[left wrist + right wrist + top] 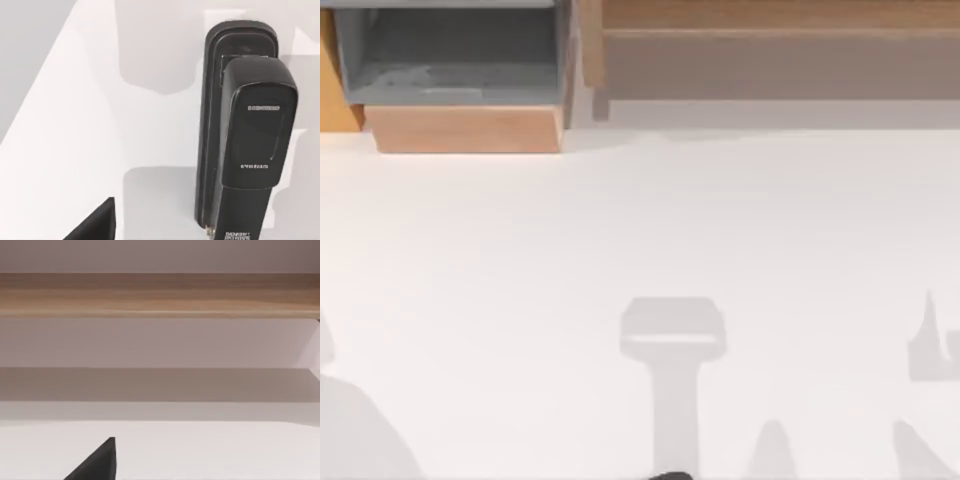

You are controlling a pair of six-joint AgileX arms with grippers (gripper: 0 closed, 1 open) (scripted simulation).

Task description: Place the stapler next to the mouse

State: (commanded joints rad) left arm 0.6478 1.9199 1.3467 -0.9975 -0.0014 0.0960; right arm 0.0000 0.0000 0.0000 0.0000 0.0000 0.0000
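A dark wedge at the lower edge of the left wrist view is a finger of the left pincer (95,224); whether that pincer is open, closed or holding anything cannot be told from this sliver, though nothing lies against it. Just beyond it, apart from the finger, the black stapler (245,135) lies flat on the white surface (65,150), not gripped and not lifted. Its long axis runs straight away from the left wrist camera, with the top arm over the base, the rounded far end pointing away and the near end with its small brass-coloured detail towards the camera. A like dark wedge in the right wrist view belongs to the right pincer (95,462), whose state also cannot be told; it faces a wooden shelf (160,295) at the back of the surface. From above, a grey open box with a wooden front (460,70) sits at the back left. By my judgement the task has barely begun: the grasp, the carry and the placing beside the mouse all remain.
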